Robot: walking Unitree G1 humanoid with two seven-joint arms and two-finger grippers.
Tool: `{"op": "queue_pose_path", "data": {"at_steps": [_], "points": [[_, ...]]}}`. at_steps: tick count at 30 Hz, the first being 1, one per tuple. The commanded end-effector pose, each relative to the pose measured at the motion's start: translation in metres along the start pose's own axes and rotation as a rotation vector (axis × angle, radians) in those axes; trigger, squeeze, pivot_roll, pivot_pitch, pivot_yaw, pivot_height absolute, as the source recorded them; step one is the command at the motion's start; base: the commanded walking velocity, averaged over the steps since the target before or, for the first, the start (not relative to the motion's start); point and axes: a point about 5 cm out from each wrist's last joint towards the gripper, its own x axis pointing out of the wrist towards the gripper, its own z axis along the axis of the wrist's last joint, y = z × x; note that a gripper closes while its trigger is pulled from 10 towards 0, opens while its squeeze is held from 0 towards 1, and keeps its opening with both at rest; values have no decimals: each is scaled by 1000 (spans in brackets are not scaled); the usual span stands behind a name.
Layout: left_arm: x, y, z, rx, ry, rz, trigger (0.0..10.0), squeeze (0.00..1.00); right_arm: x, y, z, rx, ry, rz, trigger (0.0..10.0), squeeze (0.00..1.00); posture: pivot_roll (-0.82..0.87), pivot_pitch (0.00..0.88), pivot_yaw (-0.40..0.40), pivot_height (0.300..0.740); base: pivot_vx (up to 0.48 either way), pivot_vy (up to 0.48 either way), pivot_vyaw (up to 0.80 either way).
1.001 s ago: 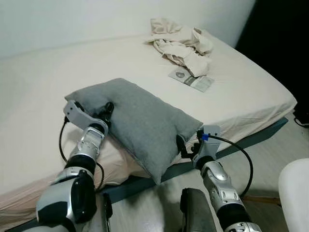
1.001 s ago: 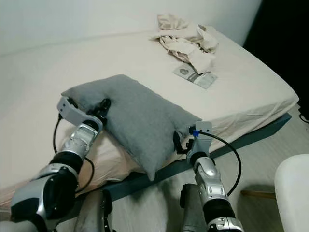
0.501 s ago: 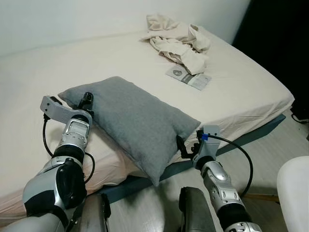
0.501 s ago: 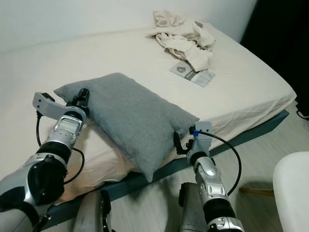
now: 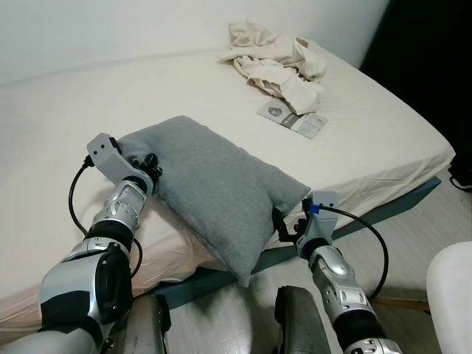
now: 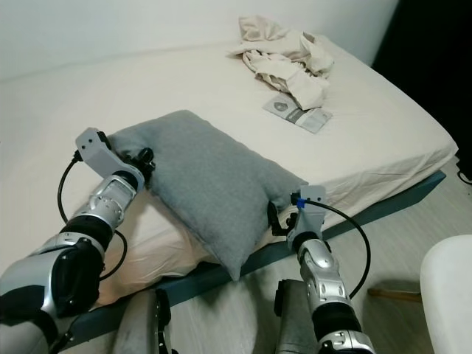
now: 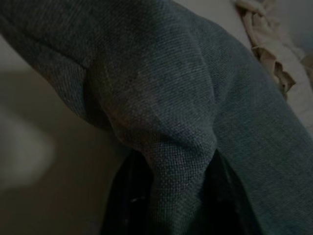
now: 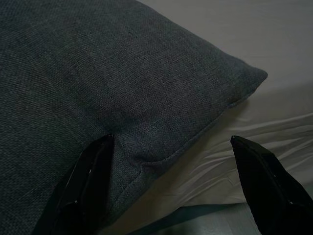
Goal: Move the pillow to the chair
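Note:
A grey pillow (image 5: 214,184) lies slantwise on the bed's cream sheet (image 5: 59,118), its near corner hanging over the front edge. My left gripper (image 5: 151,164) is at the pillow's left end. In the left wrist view a bunched fold of pillow (image 7: 186,127) is pinched between the black fingers (image 7: 128,200). My right gripper (image 5: 284,225) is at the pillow's right corner and stands open. One of its fingers (image 8: 93,171) presses the pillow's edge, the other finger (image 8: 266,178) is apart over the sheet. The white chair (image 5: 453,295) curves in at the lower right.
Crumpled beige clothes (image 5: 276,63) and a flat printed packet (image 5: 291,118) lie at the bed's far right. The teal bed frame (image 5: 383,210) runs along the front edge above the pale wood floor (image 5: 413,251). A dark opening (image 5: 428,51) lies beyond the bed's right side.
My left gripper, which had drawn back to the pillow's left corner, has moved in again and closed on a fold there. The right gripper has stayed at the right corner.

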Motion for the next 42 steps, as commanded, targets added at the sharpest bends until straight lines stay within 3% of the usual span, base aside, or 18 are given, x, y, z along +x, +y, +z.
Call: {"op": "queue_pose_path", "data": {"at_steps": [1, 7, 9, 10, 11, 14, 15, 17, 20, 23, 25, 27, 28, 29, 30, 37, 42], "points": [[-1, 10, -5, 32, 43, 79, 0, 0, -1, 5, -11, 6, 53, 14, 10000, 0, -13, 208, -14, 547, 0, 0, 0], [-3, 27, 12, -16, -40, 211, 0, 0, -1, 6, -11, 7, 52, 13, 10000, 0, -14, 203, -9, 547, 0, 0, 0], [-11, 59, 34, -11, -144, 348, 0, 0, -2, 5, -10, 15, 40, 3, 10000, 0, -10, 195, -1, 547, 0, 0, 0], [-18, 76, 45, 30, -192, 404, 0, 0, -3, 3, -9, 20, 35, -3, 10000, 0, -3, 191, -1, 547, 0, 0, 0], [-18, 76, 45, 30, -192, 404, 0, 0, -3, 3, -9, 20, 35, -3, 10000, 0, -3, 191, -1, 547, 0, 0, 0], [-45, 130, 60, 129, -251, 560, 0, 0, -2, 1, -9, 36, 34, -9, 10000, 0, 11, 187, -4, 547, 0, 0, 0], [-45, 130, 60, 129, -251, 560, 0, 0, -2, 1, -9, 36, 34, -9, 10000, 0, 11, 187, -4, 547, 0, 0, 0], [-71, 166, 60, 175, -259, 639, 0, 0, 1, 7, -9, 61, 37, 13, 10000, 0, 29, 186, -18, 547, 0, 0, 0], [-79, 173, 55, 200, -247, 640, 0, 0, 3, 12, -9, 84, 41, 27, 10000, 0, 34, 187, -22, 547, 0, 0, 0], [-82, 170, 45, 262, -219, 596, 0, 0, 7, 18, -8, 115, 44, 52, 10000, 0, 44, 188, -32, 547, 0, 0, 0], [-81, 154, 27, 326, -189, 516, 0, 0, 11, 34, -3, 193, 36, 147, 10000, 0, 52, 189, -41, 547, 0, 0, 0], [-80, 148, 20, 321, -178, 490, 0, 0, 12, 41, -1, 239, 39, 192, 10000, 0, 52, 191, -46, 547, 0, 0, 0], [-78, 143, 14, 313, -164, 468, 0, 0, 13, 45, 1, 268, 35, 221, 10000, 82, 51, 191, -45, 547, 0, 0, 0], [-78, 143, 14, 313, -164, 468, 0, 0, 13, 45, 1, 268, 35, 221, 10000, 82, 51, 191, -45, 547, 0, 0, 0], [-78, 136, 8, 314, -148, 443, 0, 0, 15, 50, 1, 318, 53, 246, 10000, 1000, 49, 192, -40, 547, 0, 0, 0], [-83, 109, -13, 327, -73, 338, 0, 0, 27, 66, 1, 452, 139, 342, 10000, 1000, 51, 192, -32, 547, 0, 0, 0], [-83, 102, -15, 338, -55, 323, 0, 0, 33, 79, 6, 500, 174, 433, 10000, 1000, 64, 193, -33, 547, 0, 0, 0]]}}
